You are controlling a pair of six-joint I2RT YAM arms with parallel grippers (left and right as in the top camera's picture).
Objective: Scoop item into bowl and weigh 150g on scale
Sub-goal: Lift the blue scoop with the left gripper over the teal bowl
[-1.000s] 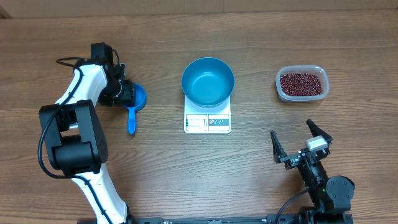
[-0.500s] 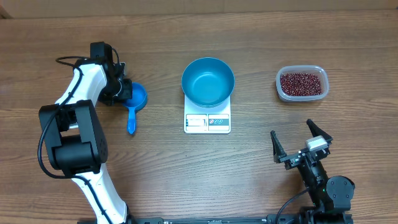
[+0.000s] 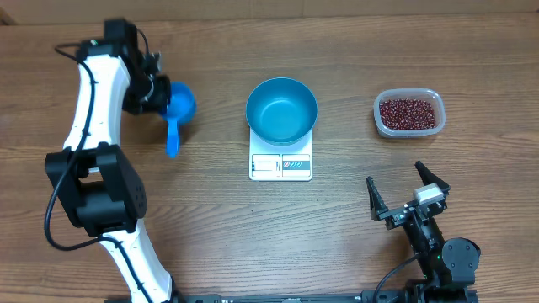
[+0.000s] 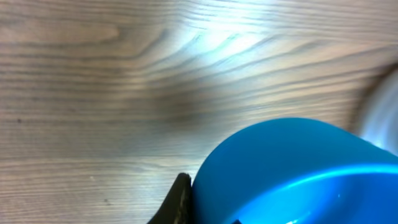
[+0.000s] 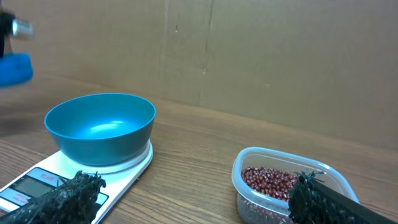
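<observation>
Left gripper [image 3: 159, 95] clenched on small blue plastic scoop [image 3: 182, 103] by its cup, right gripper [image 3: 408, 195] released. This off-handle hold may slip before reaching the dark-red beans [image 3: 409, 113] far right.

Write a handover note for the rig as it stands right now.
Left gripper: shut on the blue scoop, far left.
Right gripper: open, holding nothing, front right.
Teal bowl sits empty on the white scale, centre. Red-brown beans are in the clear tub, right.
Done: scoop gripped.
Left: scoop beans into the bowl until the scale shows 150 g.
</observation>
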